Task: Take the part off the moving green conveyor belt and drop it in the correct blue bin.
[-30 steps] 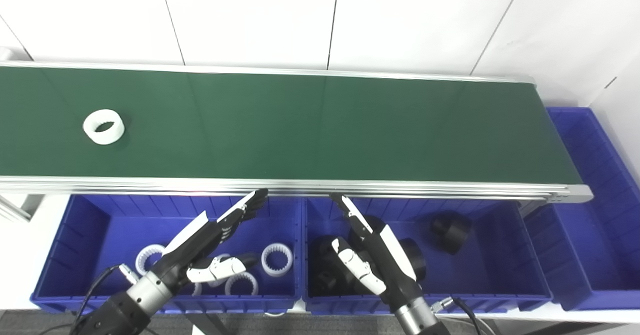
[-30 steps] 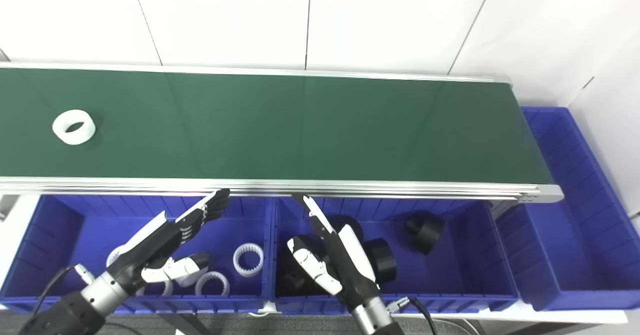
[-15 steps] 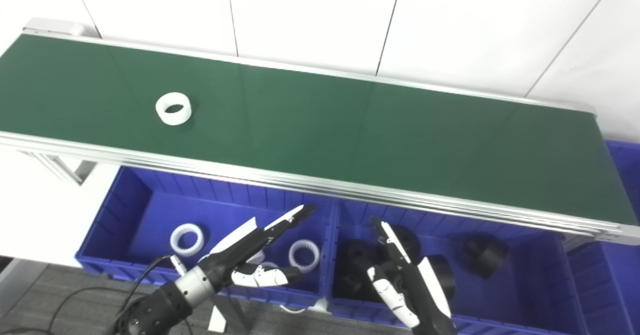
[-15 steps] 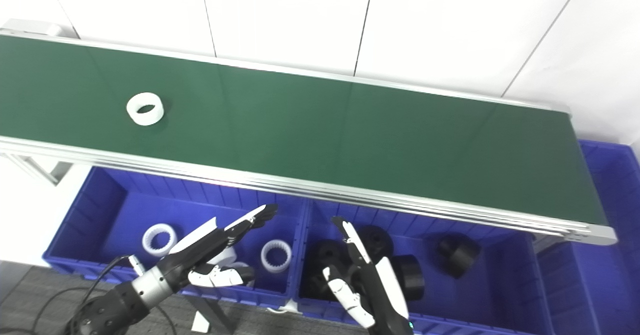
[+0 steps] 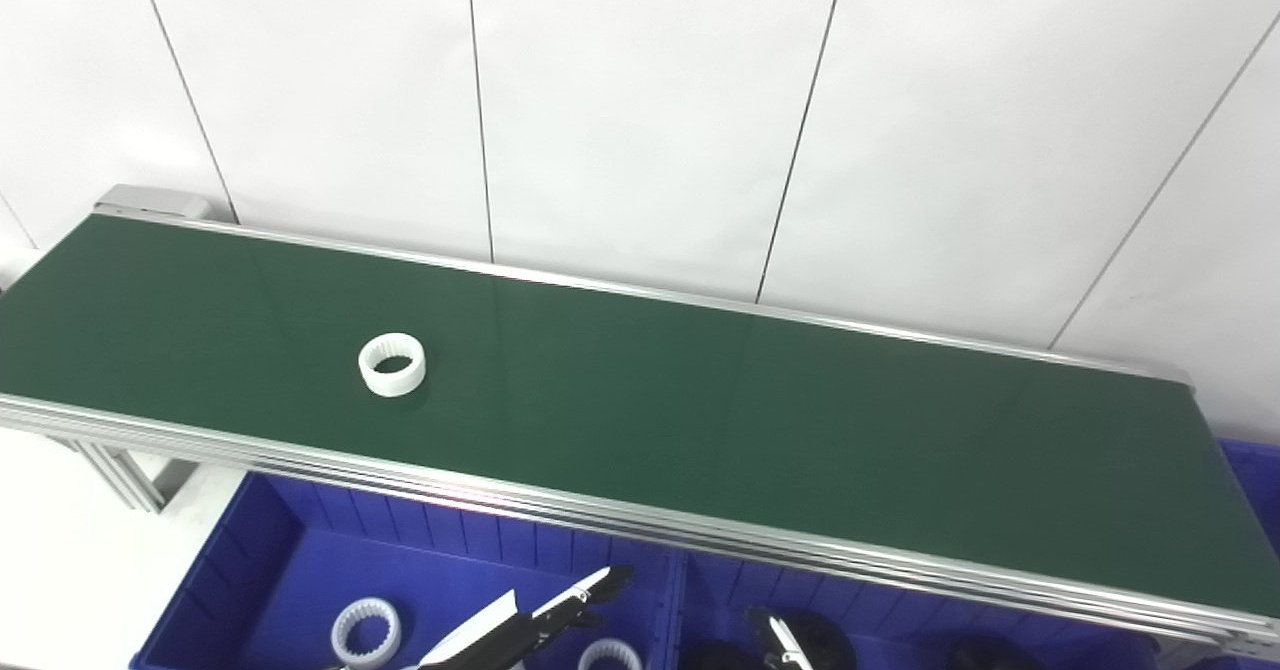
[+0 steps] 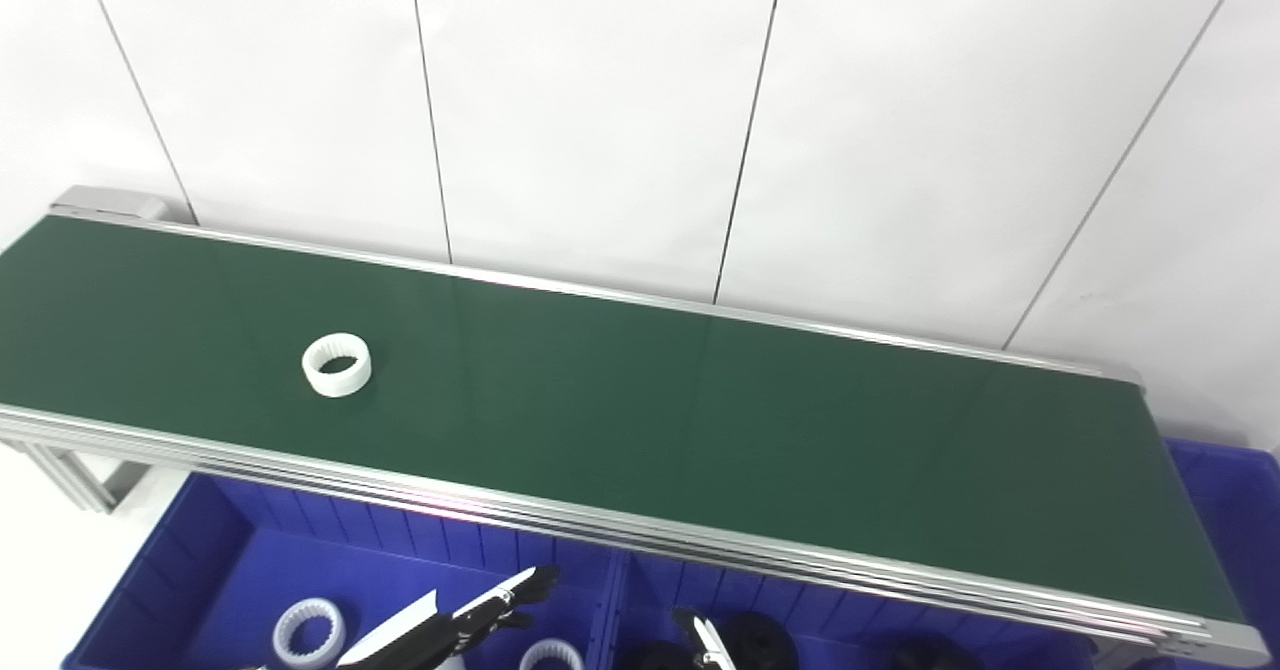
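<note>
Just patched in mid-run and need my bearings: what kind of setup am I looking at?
Likely a lab or factory parts-sorting station: a long green conveyor belt carrying a white ring, with blue bins of sorted white and black parts below it, against a plain white panelled wall.

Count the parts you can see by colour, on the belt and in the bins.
White rings: 3, one on the green belt, two in the left blue bin
Black parts: 3 in view in the right blue bin, cut off by the picture's bottom edge
Total: 6

Matt belt [image 5: 700,420] (brushed-metal rails [image 5: 600,505])
</note>
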You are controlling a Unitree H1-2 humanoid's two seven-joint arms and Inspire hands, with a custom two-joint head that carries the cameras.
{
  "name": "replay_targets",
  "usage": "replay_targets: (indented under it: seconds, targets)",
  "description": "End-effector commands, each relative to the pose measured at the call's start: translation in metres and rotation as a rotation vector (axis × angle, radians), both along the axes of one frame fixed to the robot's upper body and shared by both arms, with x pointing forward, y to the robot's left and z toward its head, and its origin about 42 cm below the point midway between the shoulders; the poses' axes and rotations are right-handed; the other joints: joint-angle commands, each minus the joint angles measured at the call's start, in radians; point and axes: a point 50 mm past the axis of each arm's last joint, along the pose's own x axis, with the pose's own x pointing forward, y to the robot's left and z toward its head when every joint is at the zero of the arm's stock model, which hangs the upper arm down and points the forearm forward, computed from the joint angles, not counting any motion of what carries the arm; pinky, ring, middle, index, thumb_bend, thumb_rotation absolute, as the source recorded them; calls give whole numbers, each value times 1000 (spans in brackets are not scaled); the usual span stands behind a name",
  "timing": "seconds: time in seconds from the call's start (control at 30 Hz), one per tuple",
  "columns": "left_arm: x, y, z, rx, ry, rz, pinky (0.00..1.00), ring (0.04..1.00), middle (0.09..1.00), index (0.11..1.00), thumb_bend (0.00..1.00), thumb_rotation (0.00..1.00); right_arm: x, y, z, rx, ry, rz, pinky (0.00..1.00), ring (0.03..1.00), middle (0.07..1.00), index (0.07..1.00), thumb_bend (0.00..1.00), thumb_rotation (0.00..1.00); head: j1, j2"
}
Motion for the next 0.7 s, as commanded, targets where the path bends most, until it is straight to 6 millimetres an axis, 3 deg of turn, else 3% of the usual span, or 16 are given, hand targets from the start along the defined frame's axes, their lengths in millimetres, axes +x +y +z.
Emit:
replay_targets:
  seconds: [0.0, 0.07, 0.17, 0.3, 0.37, 0.4, 0.47, 0.5, 0.57, 0.6, 0.67]
  targets:
    - [13, -1, 19, -19, -103, -17, 913, 982, 1000, 1000, 458, 587, 5, 1, 11, 43, -84, 9, 910, 957, 982, 959, 412, 878, 0, 0]
    - [18, 0, 29, -1, -144, -25, 914, 983, 1000, 999, 463, 573, 5, 1, 10, 41, -83, 9, 910, 958, 983, 959, 417, 880, 2, 5]
    - [37, 7, 70, 92, -305, -29, 908, 976, 1000, 994, 443, 545, 6, -1, 8, 38, -80, 8, 913, 959, 985, 962, 428, 890, 10, 7]
    - [61, 19, 119, 205, -478, -19, 975, 976, 993, 988, 435, 735, 9, -1, 7, 35, -78, 10, 919, 960, 985, 964, 444, 918, 16, 5]
    - [64, 20, 125, 221, -496, -13, 984, 978, 993, 987, 436, 763, 9, -1, 7, 35, -79, 11, 920, 961, 985, 964, 445, 920, 16, 5]
    - [77, 23, 148, 295, -565, -20, 985, 978, 993, 987, 436, 768, 10, -1, 6, 31, -80, 12, 920, 961, 985, 964, 445, 921, 19, 6]
    - [98, 28, 186, 435, -702, -11, 966, 969, 982, 976, 423, 736, 11, 1, 5, 28, -80, 15, 920, 961, 984, 962, 448, 929, 21, 6]
    - [105, 29, 198, 490, -757, -1, 924, 940, 953, 953, 462, 562, 11, 1, 4, 27, -80, 17, 919, 962, 985, 961, 448, 932, 21, 6]
    - [110, 30, 204, 533, -795, 8, 901, 924, 937, 940, 484, 462, 11, 2, 4, 28, -80, 18, 918, 963, 985, 961, 448, 935, 21, 6]
    - [119, 31, 211, 576, -825, 8, 902, 923, 926, 928, 538, 349, 11, 2, 3, 28, -79, 19, 917, 963, 985, 961, 452, 937, 25, 6]
    - [135, 33, 224, 656, -877, 9, 903, 924, 920, 922, 569, 282, 11, 1, 2, 26, -77, 20, 917, 963, 985, 962, 454, 940, 27, 6]
